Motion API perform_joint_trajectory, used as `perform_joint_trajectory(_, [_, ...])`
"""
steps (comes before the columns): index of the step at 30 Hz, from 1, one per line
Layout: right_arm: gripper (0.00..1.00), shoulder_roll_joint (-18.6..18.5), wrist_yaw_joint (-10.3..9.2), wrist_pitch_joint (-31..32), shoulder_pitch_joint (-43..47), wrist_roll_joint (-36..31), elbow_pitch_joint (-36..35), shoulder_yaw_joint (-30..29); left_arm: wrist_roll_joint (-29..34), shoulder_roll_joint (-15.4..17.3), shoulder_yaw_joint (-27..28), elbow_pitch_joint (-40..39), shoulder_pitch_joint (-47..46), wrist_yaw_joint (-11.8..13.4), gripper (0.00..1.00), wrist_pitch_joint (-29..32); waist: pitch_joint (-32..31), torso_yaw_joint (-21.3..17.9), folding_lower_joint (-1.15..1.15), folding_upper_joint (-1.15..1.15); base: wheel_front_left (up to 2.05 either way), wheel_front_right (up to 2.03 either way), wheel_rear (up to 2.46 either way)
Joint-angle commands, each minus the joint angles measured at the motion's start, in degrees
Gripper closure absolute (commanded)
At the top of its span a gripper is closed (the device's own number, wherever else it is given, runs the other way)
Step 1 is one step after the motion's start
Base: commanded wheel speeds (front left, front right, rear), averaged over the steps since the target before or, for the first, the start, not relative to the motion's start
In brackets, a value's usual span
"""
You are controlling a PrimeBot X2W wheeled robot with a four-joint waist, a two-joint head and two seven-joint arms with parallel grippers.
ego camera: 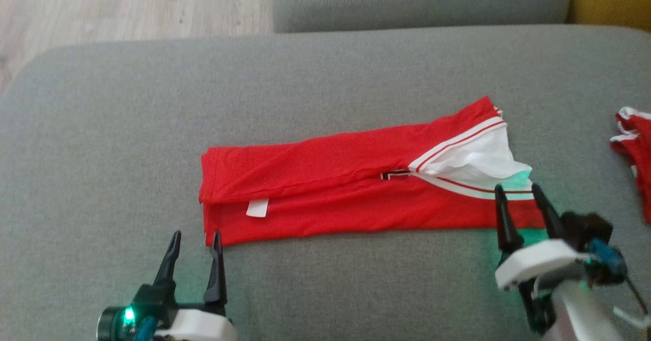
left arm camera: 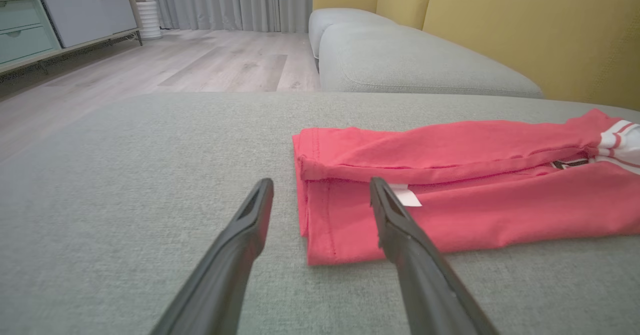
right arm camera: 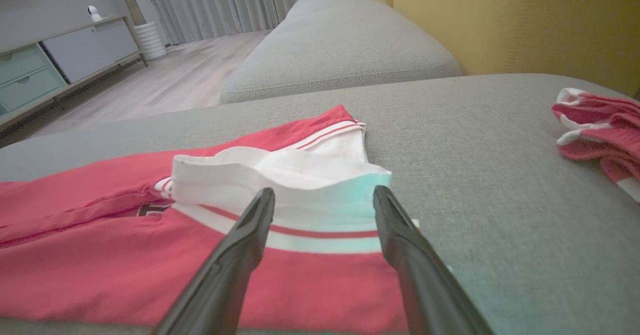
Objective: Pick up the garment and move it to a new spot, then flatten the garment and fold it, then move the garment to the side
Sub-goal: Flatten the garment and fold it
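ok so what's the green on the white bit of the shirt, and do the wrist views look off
Head view: a green glow by the right claw tints the white end of the garment; the green lamp on the left claw tinges the cushion. Left wrist view: the red reads washed-out pink. Right wrist view: teal cast on the white edge.

Left gripper point(left arm camera: 321, 185) at bottom centre, two dark fingers point(left arm camera: 240, 245) spread wide — red garment point(left arm camera: 450, 175) folded into a long strip at centre right on grey cushion point(left arm camera: 125, 185), white label point(left arm camera: 407, 197) just beside the right-hand fingertip, yellow backrest point(left arm camera: 525, 30) upper right, cabinet point(left arm camera: 60, 20) and curtains point(left arm camera: 225, 0) upper left
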Motion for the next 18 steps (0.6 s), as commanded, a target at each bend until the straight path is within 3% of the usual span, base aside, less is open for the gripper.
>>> perform_joint_trajectory(1, [0.0, -0.94, -0.04, -0.11, -5.21, -0.63, -0.86, 0.87, 0.09, -0.07, 1.08, -2.14, -3.25, -0.02, 0.0, -0.37, 2.3, 0.52, 0.0, 0.0, 0.0, 0.0, 0.0])
perform_joint_trajectory(11, [0.0, -5.19, -0.04, 8.15, -17.44, -3.55, 10.22, -3.61, -3.32, -0.08, -4.15, -1.27, -7.43, 0.88, 0.0, -0.37, 9.32, 3.98, 0.0, 0.0, 0.0, 0.0, 0.0])
perform_joint_trajectory(18, [0.01, -3.93, -0.04, 13.69, -17.1, -1.02, 17.97, -2.09, -4.48, -0.09, -4.38, -0.61, -7.64, 1.3, 0.0, -0.37, 9.71, 4.81, 0.0, 0.0, 0.0, 0.0, 0.0])
